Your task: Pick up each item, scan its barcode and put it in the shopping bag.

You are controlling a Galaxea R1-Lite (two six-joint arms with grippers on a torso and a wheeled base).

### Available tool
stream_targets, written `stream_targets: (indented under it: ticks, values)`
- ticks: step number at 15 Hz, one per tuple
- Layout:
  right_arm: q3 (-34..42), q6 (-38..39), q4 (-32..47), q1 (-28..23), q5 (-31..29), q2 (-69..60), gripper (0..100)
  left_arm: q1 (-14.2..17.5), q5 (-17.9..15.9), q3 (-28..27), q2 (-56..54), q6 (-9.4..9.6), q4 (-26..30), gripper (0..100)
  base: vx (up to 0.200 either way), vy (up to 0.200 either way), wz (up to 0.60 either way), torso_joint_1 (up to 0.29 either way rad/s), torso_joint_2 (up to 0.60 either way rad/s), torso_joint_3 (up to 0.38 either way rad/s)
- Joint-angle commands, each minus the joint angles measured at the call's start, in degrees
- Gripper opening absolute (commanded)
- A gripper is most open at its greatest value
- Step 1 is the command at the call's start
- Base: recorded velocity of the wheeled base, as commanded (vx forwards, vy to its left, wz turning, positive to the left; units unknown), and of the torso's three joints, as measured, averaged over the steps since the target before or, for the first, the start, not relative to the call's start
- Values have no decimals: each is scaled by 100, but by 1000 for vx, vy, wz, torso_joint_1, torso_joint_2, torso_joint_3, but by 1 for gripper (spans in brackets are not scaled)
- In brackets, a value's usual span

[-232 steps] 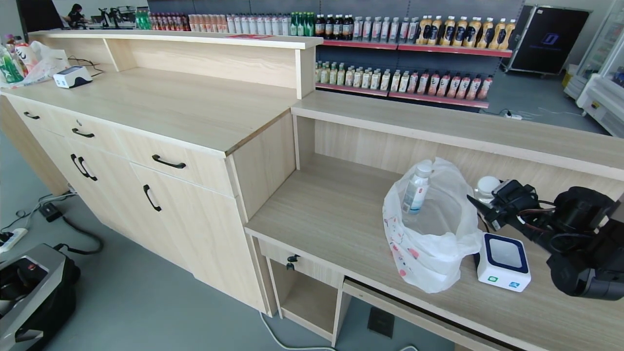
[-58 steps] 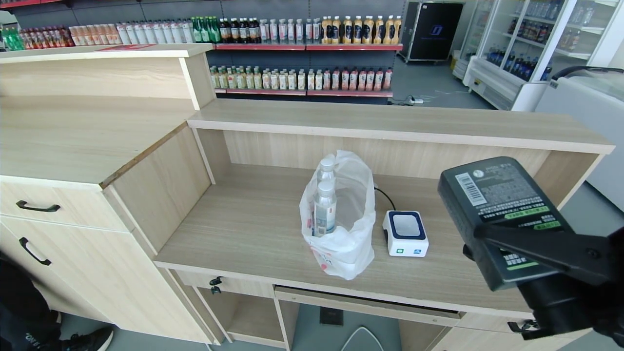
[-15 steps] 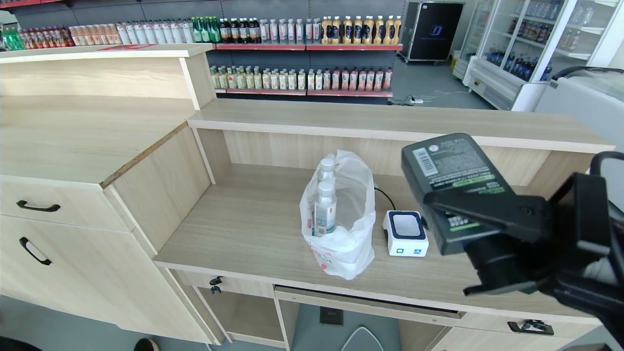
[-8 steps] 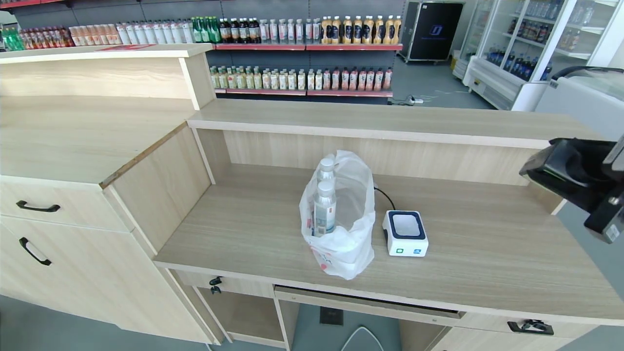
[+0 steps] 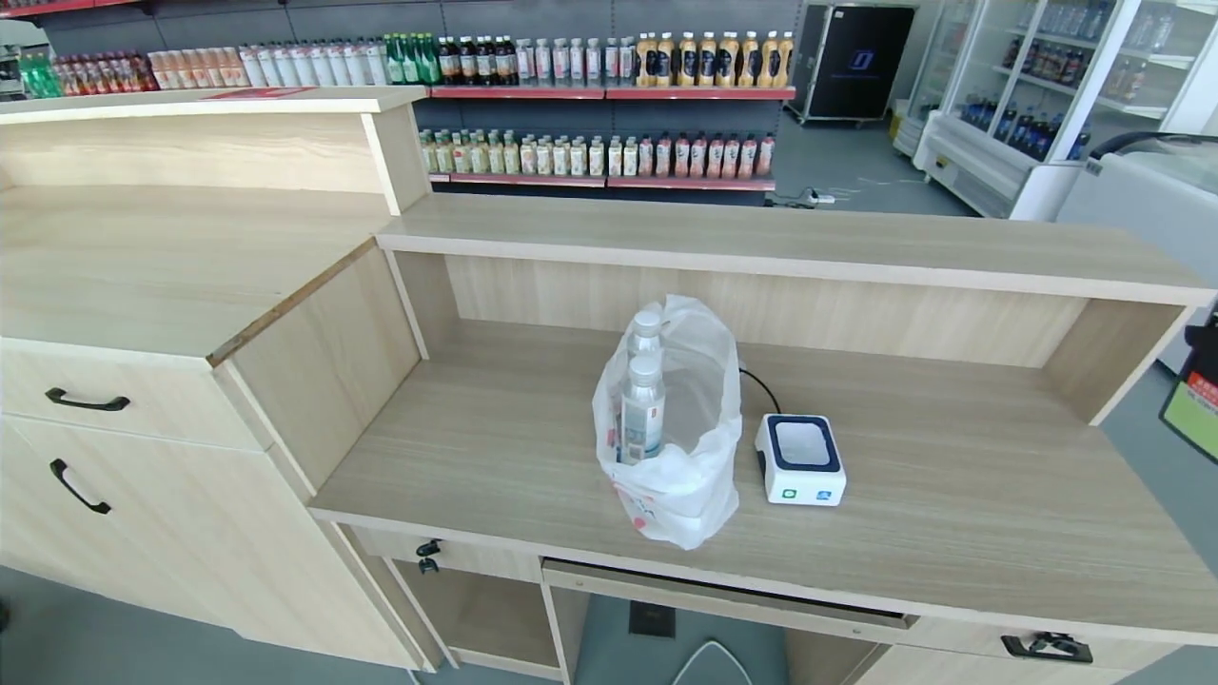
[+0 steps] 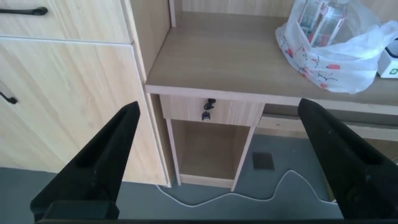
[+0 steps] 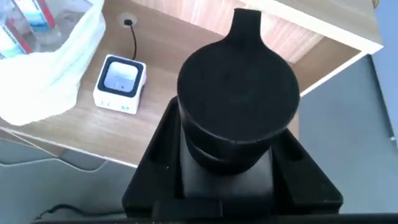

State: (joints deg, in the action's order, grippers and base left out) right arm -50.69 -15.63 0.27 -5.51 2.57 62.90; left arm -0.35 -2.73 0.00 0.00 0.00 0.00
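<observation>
The shopping bag (image 5: 671, 476) stands on the desk (image 5: 952, 495), about midway along it and nearer the front edge than the back. Its mouth gapes open. Two clear bottles (image 5: 642, 414) stand upright inside, white caps up, one behind the other. Just beside the bag, on the side toward the desk's right end, sits the scanner (image 5: 801, 459), a small white box with a dark-rimmed window facing up. Its cable (image 5: 752, 381) trails off toward the back edge, passing behind the bag.

Over to the left gripper (image 6: 219, 106): it hangs out in front of the desk's front left corner, above the floor, jaws spread wide with nothing between them. Past them the drawer (image 6: 242, 112) under the front edge shows a key in its lock, and the bag sits up on the desk beyond.

The right gripper (image 7: 230, 155) is held in the air near the desk's right end. Its jaws are clenched on a black container (image 7: 239, 93), seen end-on from the wrist, round, with a small tab sticking out, probably a capped top. Bag and scanner lie well apart from it, back along the desk.

Behind the desk's raised back ledge, the drinks shelves (image 5: 590, 152) run along the wall.
</observation>
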Motion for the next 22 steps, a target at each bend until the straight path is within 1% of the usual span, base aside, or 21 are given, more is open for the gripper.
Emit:
stream_targets:
  ticks: [1,3,4,5,6,7,8,9,11,12,15,16,18,19,22]
  values:
    - [-372,649,96,-47,15,381,0,0,1,0,9,0,0,100,0,0,600,2,-2,7]
    - [-679,1290,386,-82,94,758,0,0,1,0,9,0,0,100,0,0,600,5,2,7]
    - [-802,1985,527,-178,622,1084,0,0,1,0,9,0,0,100,0,0,0,0,0,0]
    - [-881,2468,518,-381,1219,1295,0,0,1,0,9,0,0,100,0,0,0,0,0,0]
    - [-987,3048,509,-723,2142,1541,0,0,1,0,9,0,0,100,0,0,0,0,0,0]
    - [-1092,3646,509,-1286,3276,1848,0,0,1,0,9,0,0,100,0,0,0,0,0,0]
    - [-1083,3699,518,-1629,3795,2033,0,0,1,0,9,0,0,100,0,0,0,0,0,0]
    - [-1075,3655,518,-1936,4146,2174,0,0,1,0,9,0,0,100,0,0,0,0,0,0]
    - [-1040,3312,518,-2411,4366,2455,0,0,1,0,9,0,0,100,0,0,0,0,0,0]
    - [-969,3110,509,-2675,4603,2587,0,0,1,0,9,0,0,100,0,0,0,0,0,0]
    - [-943,2565,562,-3518,5719,3035,0,0,1,0,9,0,0,100,0,0,0,0,0,0]
    - [-943,2512,562,-3668,5921,3079,0,0,1,0,9,0,0,100,0,0,0,0,0,0]
    - [-978,2459,544,-4054,6651,3237,0,0,1,0,9,9,0,100,0,0,0,0,0,0]
    - [-978,2327,544,-4169,6783,3342,0,0,1,0,9,0,0,100,0,0,0,0,0,0]
    - [-969,1747,562,-4415,6809,3729,0,0,1,0,9,0,0,100,0,0,0,0,0,0]
